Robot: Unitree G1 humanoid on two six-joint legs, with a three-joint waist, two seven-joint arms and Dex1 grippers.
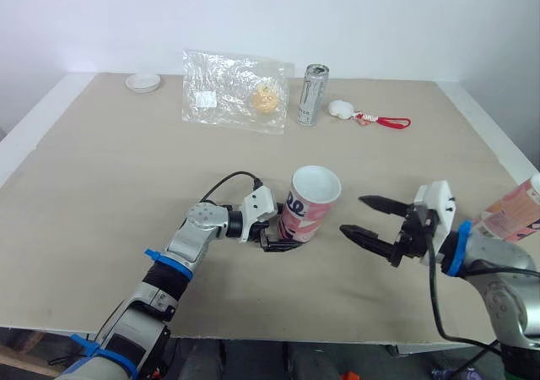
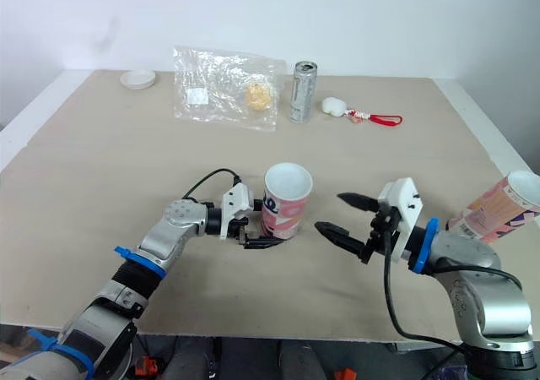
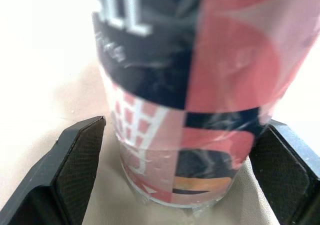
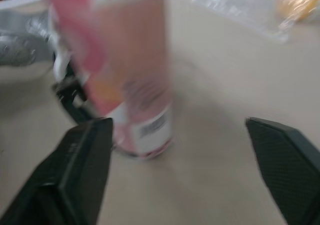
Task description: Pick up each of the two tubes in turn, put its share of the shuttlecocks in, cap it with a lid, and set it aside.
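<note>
A pink and navy tube stands upright at the table's middle, its white mouth open. My left gripper is open around the tube's base; in the left wrist view the tube stands between the two fingers, with a small gap on the left side only. My right gripper is open just right of the tube and points at it, with nothing between its fingers. In the right wrist view the tube stands ahead, off to one side. A second pink tube stands upright at the table's right edge.
At the back lie a clear plastic bag with a yellowish round thing inside, a silver can, a small white round dish or lid and a white object with a red strap. The table's front edge is close below both arms.
</note>
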